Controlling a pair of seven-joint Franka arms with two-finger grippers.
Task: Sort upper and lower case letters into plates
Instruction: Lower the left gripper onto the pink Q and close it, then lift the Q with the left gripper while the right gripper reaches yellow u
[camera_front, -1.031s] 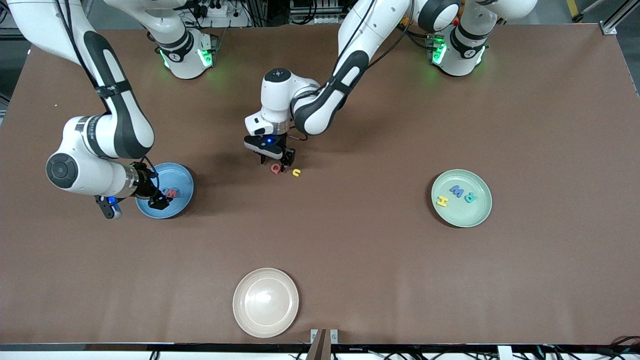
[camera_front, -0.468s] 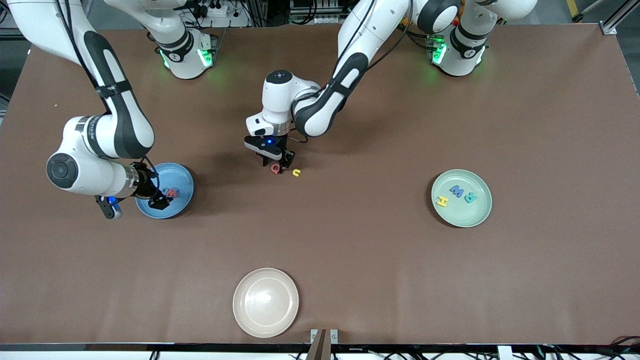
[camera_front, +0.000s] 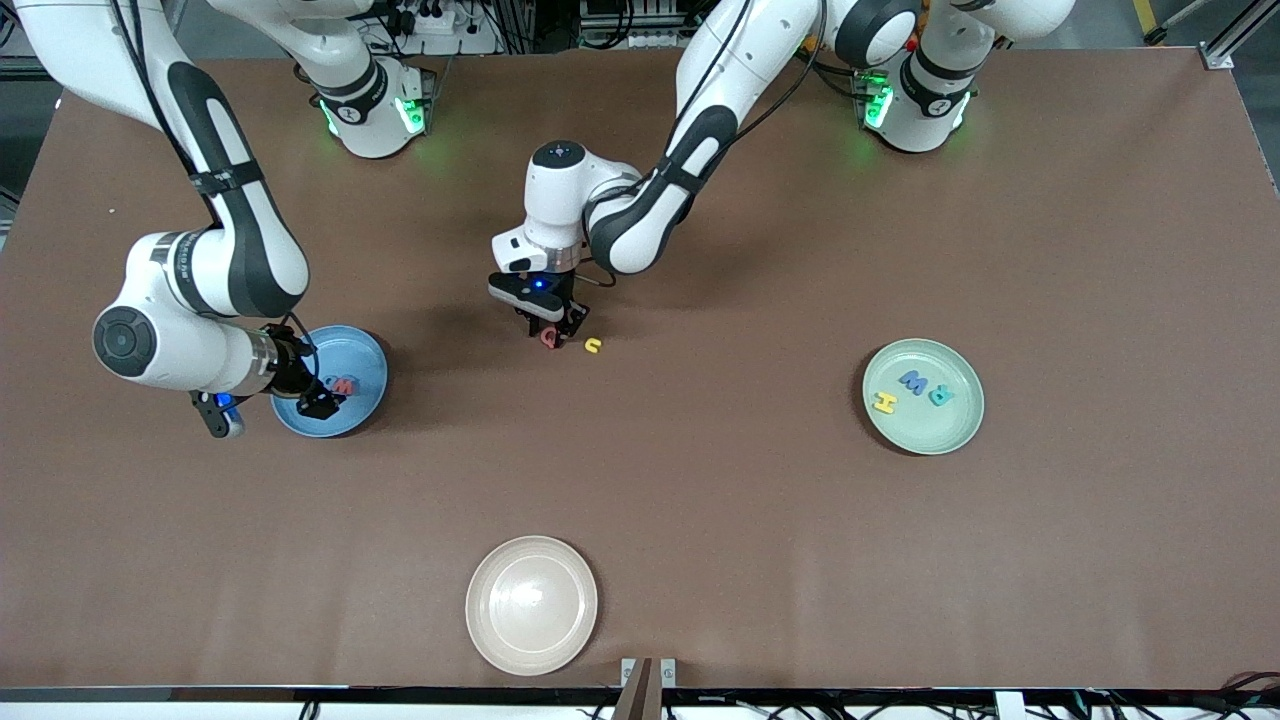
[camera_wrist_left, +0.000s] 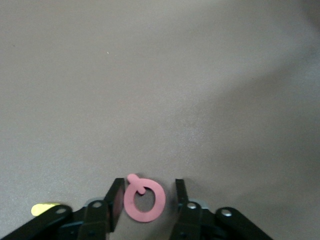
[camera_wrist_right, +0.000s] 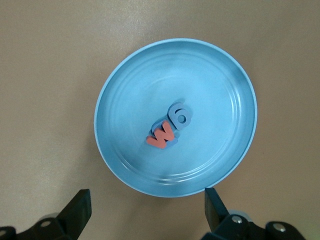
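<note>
The red Q (camera_wrist_left: 144, 201) lies flat on the brown table (camera_front: 760, 520) near its middle, with the left gripper (camera_front: 553, 331) down around it — one finger (camera_wrist_left: 114, 202) touching its edge, the other standing just off it, jaws not fully clamped. A yellow u (camera_front: 593, 345) sits just beside it, toward the left arm's end. The mint green plate (camera_front: 950, 430) holds 3 letters: a yellow H (camera_front: 884, 402), a blue one (camera_front: 912, 380) and a teal R (camera_front: 941, 394). The blue plate (camera_wrist_right: 220, 150) carries a red w (camera_wrist_right: 161, 136) overlapping a blue g (camera_wrist_right: 179, 115); the right gripper (camera_wrist_right: 145, 210) hovers over it, fingers wide apart. A cream plate (camera_front: 531, 604) rests nearest the front camera.
</note>
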